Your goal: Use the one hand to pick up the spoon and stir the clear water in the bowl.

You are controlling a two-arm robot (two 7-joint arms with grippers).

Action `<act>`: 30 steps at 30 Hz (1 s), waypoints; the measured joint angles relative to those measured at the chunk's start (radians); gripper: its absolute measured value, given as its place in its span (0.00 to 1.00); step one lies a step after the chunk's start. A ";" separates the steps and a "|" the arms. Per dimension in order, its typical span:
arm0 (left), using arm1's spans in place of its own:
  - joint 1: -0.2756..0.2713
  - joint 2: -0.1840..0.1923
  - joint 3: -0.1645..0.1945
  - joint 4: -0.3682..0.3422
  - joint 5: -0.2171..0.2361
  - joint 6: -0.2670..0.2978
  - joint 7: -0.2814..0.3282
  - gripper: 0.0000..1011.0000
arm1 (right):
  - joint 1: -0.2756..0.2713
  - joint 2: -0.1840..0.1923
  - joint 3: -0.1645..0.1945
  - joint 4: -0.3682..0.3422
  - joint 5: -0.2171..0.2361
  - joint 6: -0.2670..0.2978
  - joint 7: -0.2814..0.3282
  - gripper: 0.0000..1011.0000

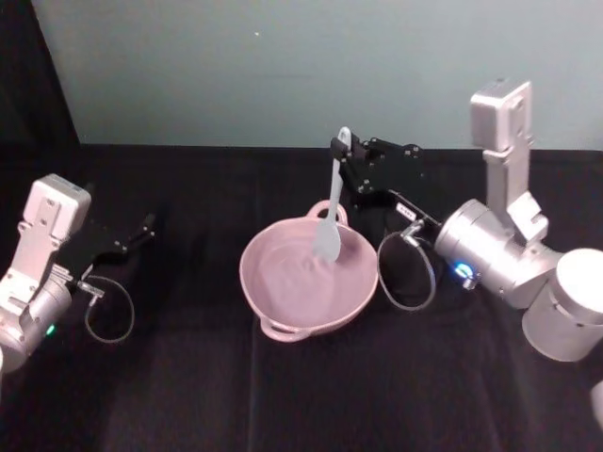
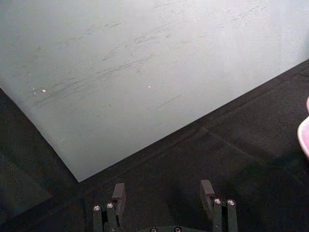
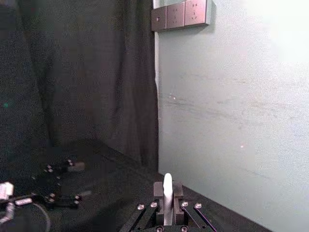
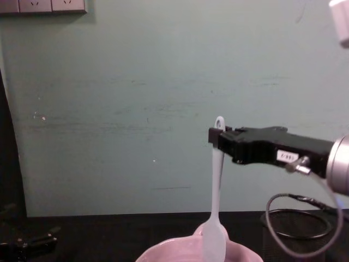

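Note:
A pale pink bowl (image 1: 283,306) sits mid-table, its rim also low in the chest view (image 4: 158,254) and at the edge of the left wrist view (image 2: 305,137). The white spoon (image 1: 333,202) hangs nearly upright, blade down inside the bowl. My right gripper (image 1: 341,155) is shut on the spoon's handle just below the holed end, above the bowl's far rim. In the chest view the right gripper (image 4: 216,137) holds the spoon (image 4: 217,191) from the right. The right wrist view has the fingers (image 3: 157,189) closed on the handle (image 3: 167,186). My left gripper (image 1: 146,226) rests open at the far left.
A black wire-mesh cup (image 4: 297,232) stands right of the bowl, behind a looping grey cable (image 1: 407,273). Black cloth covers the table up to a pale green wall (image 1: 283,66). In the left wrist view the left gripper (image 2: 163,195) hovers over bare cloth.

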 joint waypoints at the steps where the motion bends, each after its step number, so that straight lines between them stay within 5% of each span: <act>1: 0.000 0.000 0.000 0.000 0.000 0.000 0.000 1.00 | -0.001 0.003 0.004 -0.007 0.014 0.013 0.004 0.11; 11: 0.000 0.000 0.000 0.000 0.000 0.000 0.000 1.00 | -0.001 0.038 0.076 -0.099 0.182 0.156 0.028 0.11; 18: 0.000 0.000 0.000 0.000 0.000 0.000 0.000 1.00 | 0.025 0.054 0.164 -0.129 0.312 0.253 0.012 0.11; 30: 0.000 0.000 0.000 0.000 0.000 0.000 0.000 1.00 | 0.043 0.094 0.257 -0.099 0.387 0.273 -0.043 0.11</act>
